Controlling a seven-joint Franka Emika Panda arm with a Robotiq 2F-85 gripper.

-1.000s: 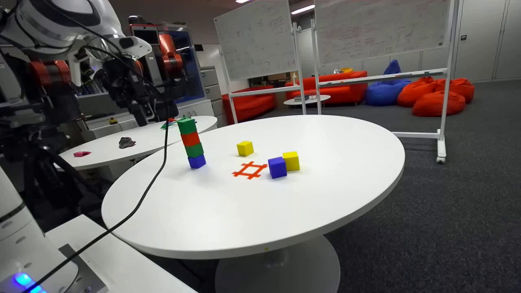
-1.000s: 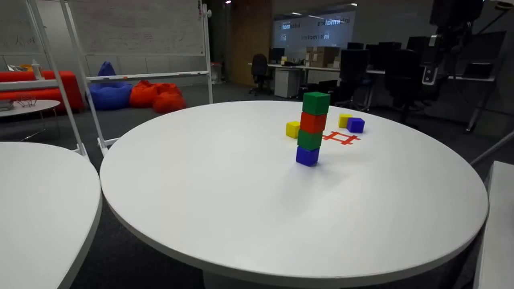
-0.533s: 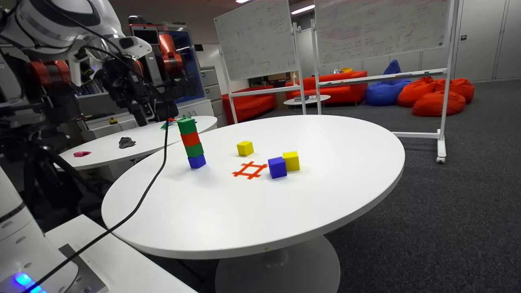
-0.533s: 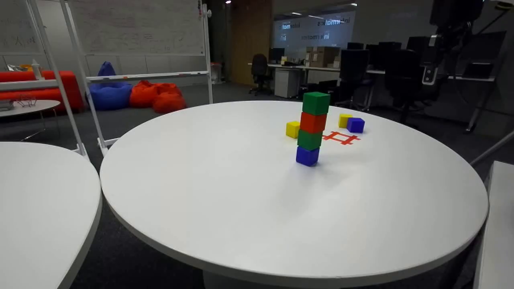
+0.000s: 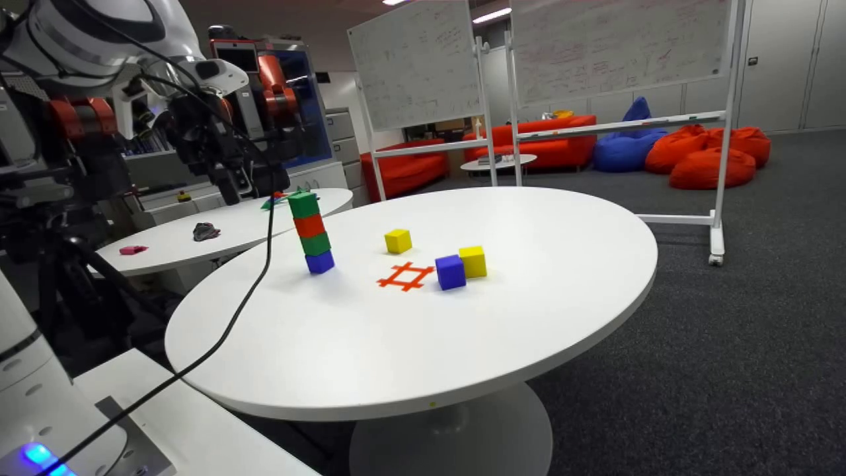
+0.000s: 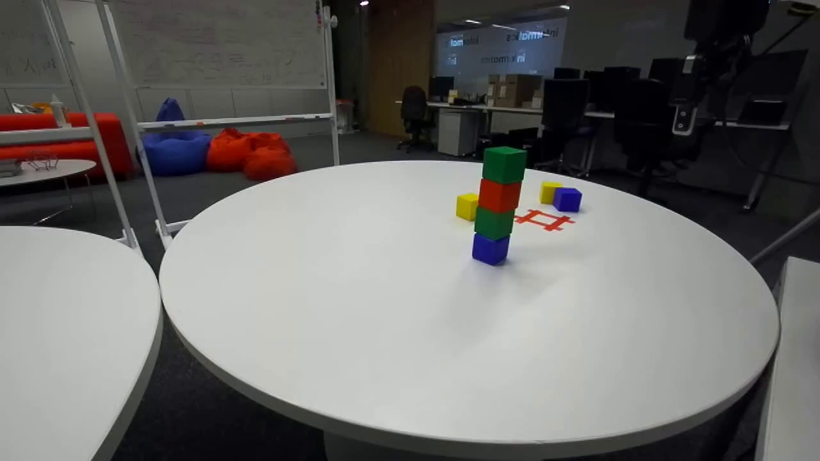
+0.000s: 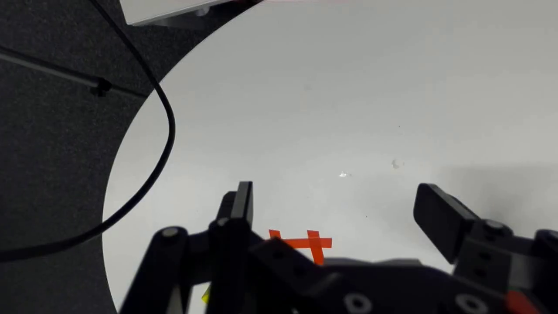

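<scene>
**Gripper [image 7: 335, 192] spread wide, nothing held; cube tower [image 5: 310, 228] upright and apart**

In an exterior view, the gripper hung at 10 o'clock of the tower. Stack ran green, red, green, blue, top down, on the round white table [image 5: 529, 330]. Dial centred on the red tape mark [image 5: 400, 284]: tower base at 9 to 10, lone yellow cube [image 5: 398, 242] at 12, blue cube [image 5: 451, 272] at 3, right by the tape, and a paired yellow cube [image 5: 474, 262] at 2 o'clock of the blue one. Touching or only close, couldn't tell. My call: any grip wanted squaring to flat cube faces, and that pair left little room to reach between.

In an exterior view, the gripper was well off from the tower's green top cube [image 6: 504, 164], at 2 to 3 o'clock, no contact. Good handling, I judged, meant travelling high past the stack, then dropping straight down; a low sideways sweep could have toppled it.

In the wrist view, the fingers [image 7: 440, 218] stood far apart, with white table showing between them. Tape sat at 7 o'clock of the gap, partly hidden by the gripper; a yellow sliver [image 7: 205, 297] at 8, probably a cube, which one unclear; a black cable [image 7: 170, 126] looped past at 10. To my eye it paid to centre the gap before lowering and watch that cable's slack.
</scene>
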